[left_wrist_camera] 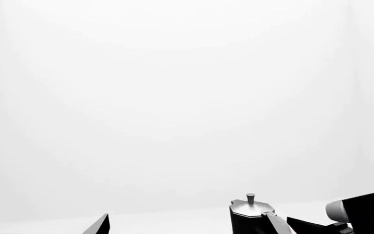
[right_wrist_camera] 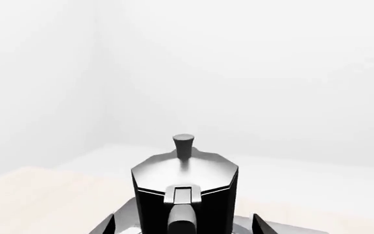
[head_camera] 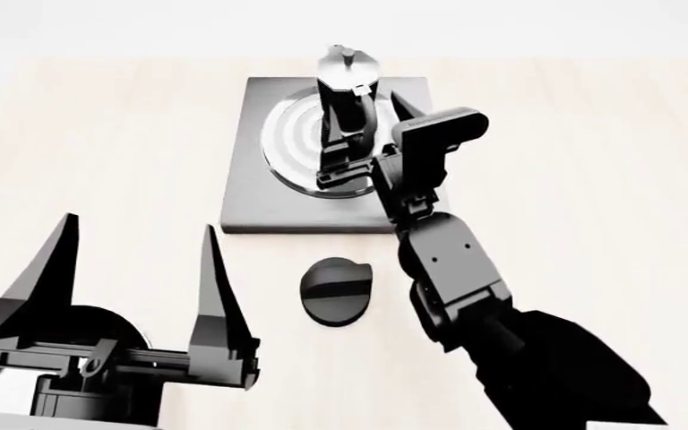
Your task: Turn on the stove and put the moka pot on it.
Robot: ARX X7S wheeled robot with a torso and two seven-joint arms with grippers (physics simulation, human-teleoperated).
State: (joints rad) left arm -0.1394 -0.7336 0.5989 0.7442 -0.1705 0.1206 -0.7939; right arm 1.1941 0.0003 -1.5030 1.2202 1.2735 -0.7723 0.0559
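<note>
Broadly, the table [head_camera: 93,134] is pale wood and fills the head view, running up to a white wall. On it lies the stove [head_camera: 248,179], a flat grey slab with a ringed burner [head_camera: 290,143] set in its middle. My right arm [head_camera: 451,269] reaches forward over the near edge of the stove towards the burner. My left gripper [head_camera: 136,260] hangs low and near, well apart from the stove, its two black fingers spread wide with nothing between them. The pot [head_camera: 347,98] stands upright on the burner, black and faceted, its silver lid [right_wrist_camera: 183,168] and small knob on top and its handle [right_wrist_camera: 181,214] turned towards me. My right gripper [head_camera: 350,166] is at the pot's near side; the wrist view shows its fingertips [right_wrist_camera: 109,226] at either side of the pot's body, but I cannot tell whether they touch it. The black knob [head_camera: 337,290] lies on the table just in front of the stove, beside my right forearm.
</note>
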